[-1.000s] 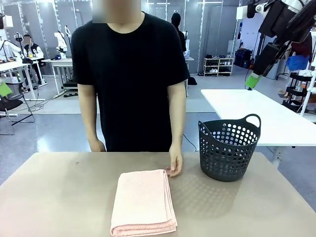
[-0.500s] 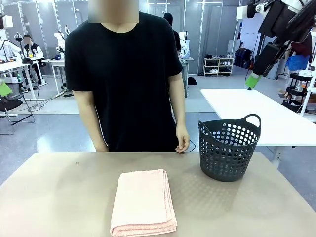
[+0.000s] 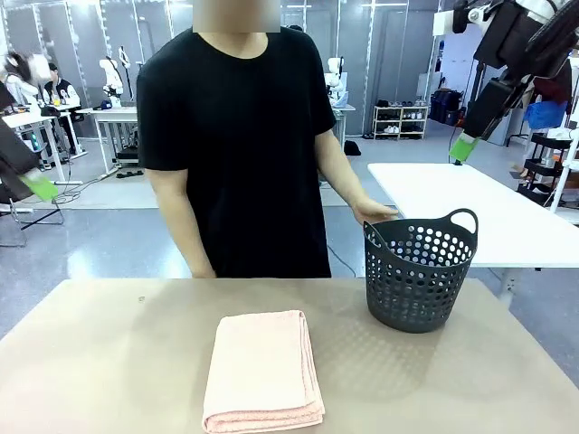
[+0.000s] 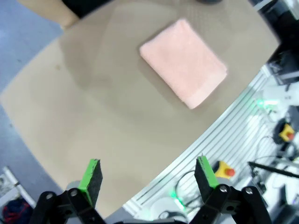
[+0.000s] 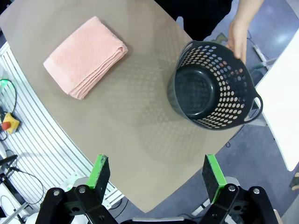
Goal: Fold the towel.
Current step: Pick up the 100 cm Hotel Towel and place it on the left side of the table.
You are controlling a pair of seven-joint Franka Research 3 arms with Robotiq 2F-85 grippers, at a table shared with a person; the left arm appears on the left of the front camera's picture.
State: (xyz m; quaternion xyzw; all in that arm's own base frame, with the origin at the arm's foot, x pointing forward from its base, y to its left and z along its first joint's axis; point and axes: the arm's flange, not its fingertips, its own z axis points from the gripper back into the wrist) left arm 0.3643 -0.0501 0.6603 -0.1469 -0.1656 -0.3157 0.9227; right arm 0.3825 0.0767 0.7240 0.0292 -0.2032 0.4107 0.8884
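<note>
Below, the folded towel (image 4: 184,62) lies at twelve o'clock, well apart from the left gripper (image 4: 148,179); both grippers hover high with jaws spread, the right gripper (image 5: 158,175) likewise empty.

Black end effector (image 5: 156,179) frames (bolted joints) carry bright green pads (image 5: 99,173).

Looking down past the left gripper (image 4: 148,173), green pads spread wide and holding nothing, at the towel (image 4: 184,62) lying folded (neat pink rectangle) on the tan table (image 4: 93,116), well clear of the fingers.
</note>
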